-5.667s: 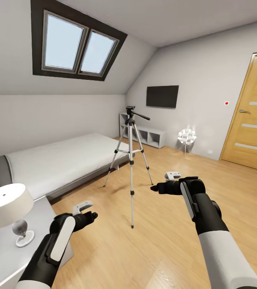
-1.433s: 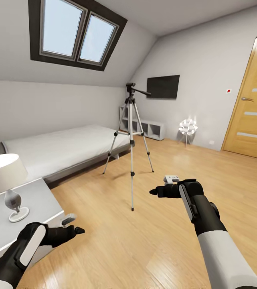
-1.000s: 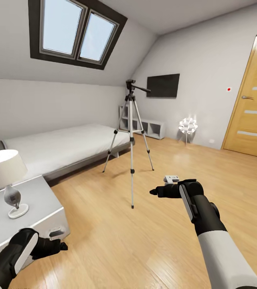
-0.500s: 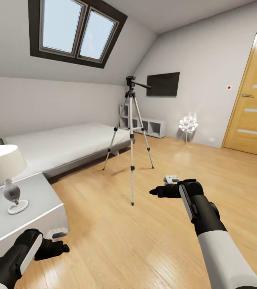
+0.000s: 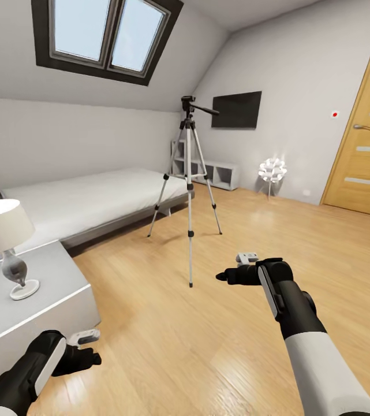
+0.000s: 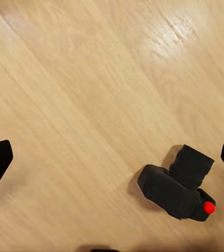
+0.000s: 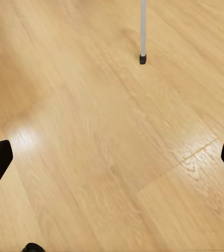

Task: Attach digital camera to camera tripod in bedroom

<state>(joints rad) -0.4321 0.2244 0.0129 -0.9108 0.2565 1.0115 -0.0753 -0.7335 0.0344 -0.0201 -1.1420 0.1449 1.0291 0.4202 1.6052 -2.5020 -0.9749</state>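
Home interior, attic bedroom [image 5: 300,52]: white sloped walls w/ a dark-framed skylight [image 5: 101,34] cut into the slope. Low grey bed [image 5: 86,202] along the left wall, white nightstand [image 5: 46,300] in the near corner w/ a table lamp [image 5: 3,242] on it. Light wood floor [image 5: 208,346] all the way thru. Far wall has a flat black TV [image 5: 236,110], low white cubby shelf [image 5: 213,173] under it, small white spiky lamp [image 5: 271,171] glowing beside that. Wooden door [image 5: 366,156] w/ frosted strips at right. Camera tripod [image 5: 189,173] standing mid-room, near the bed's foot. Renders, sim look, no clutter.
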